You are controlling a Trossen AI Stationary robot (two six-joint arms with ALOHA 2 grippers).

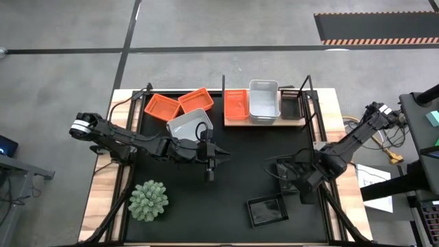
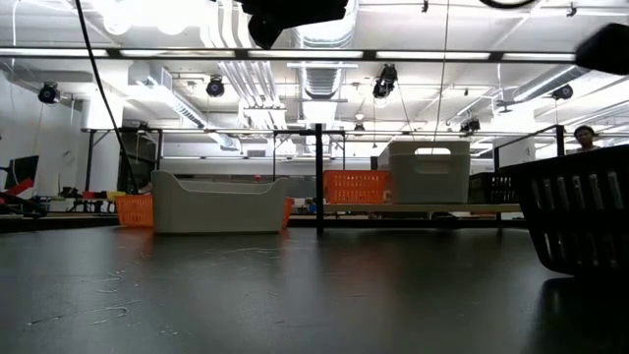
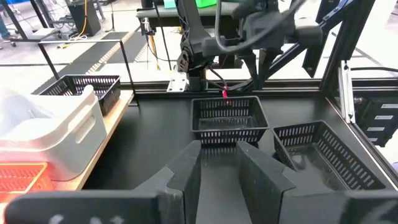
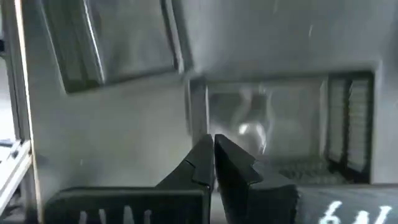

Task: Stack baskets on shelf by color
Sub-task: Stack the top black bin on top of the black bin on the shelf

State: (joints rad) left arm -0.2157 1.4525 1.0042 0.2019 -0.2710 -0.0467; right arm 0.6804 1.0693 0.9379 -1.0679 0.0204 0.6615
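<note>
The wooden shelf (image 1: pixel 236 122) at the far side carries an orange basket (image 1: pixel 236 104), a white basket (image 1: pixel 263 101) and a black basket (image 1: pixel 289 103). Two more orange baskets (image 1: pixel 162 106) and a white basket (image 1: pixel 190 123) rest on the mat at the far left. My left gripper (image 1: pixel 215 162) is open and empty at mid-table, facing my right arm. My right gripper (image 1: pixel 288 171) is shut and empty above a black basket (image 3: pixel 227 118). Another black basket (image 1: pixel 266 210) rests on the mat nearer the front. My right gripper holds nothing between its two fingers, coming slanting down from the table's right. The basket sits upright below the fingers with its opening up.
A green spiky plant (image 1: pixel 149 200) stands at the near left of the mat. Thin black shelf posts (image 1: pixel 223 89) rise at the far side. Bare mat (image 1: pixel 240 178) lies between the two grippers. A person (image 2: pixel 585 136) shows in the room behind.
</note>
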